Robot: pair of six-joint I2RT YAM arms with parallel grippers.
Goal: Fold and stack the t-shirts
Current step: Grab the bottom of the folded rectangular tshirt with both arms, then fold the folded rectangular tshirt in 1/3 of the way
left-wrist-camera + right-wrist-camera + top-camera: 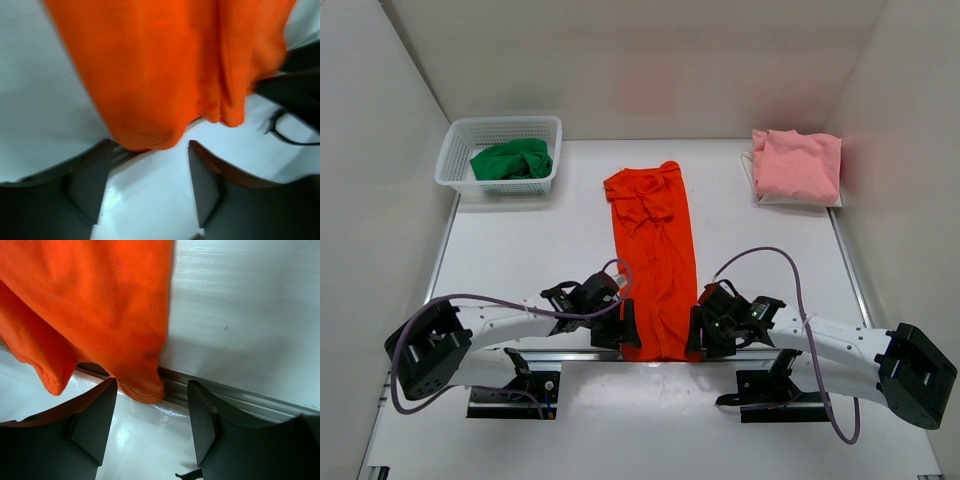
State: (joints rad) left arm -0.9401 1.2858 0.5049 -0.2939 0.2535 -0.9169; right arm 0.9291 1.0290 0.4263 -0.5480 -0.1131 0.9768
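The orange-red t-shirt (653, 255) lies as a long narrow strip down the middle of the table, its near hem at the front edge. My left gripper (629, 325) is at the hem's left corner and my right gripper (697, 329) at its right corner. In the left wrist view the left gripper (150, 146) stands open, with the orange cloth (150, 75) just beyond its tips. In the right wrist view the right gripper (152, 384) is open, and a hem corner (142, 387) hangs loose between its fingertips. The green t-shirt (510, 160) lies crumpled in the basket. The pink t-shirt (798, 165) sits folded at the back right.
A white mesh basket (453, 158) stands at the back left. White walls close in the table on the left, back and right. A metal rail (230, 392) runs along the table's near edge, with the arm mounts (510, 395) below it.
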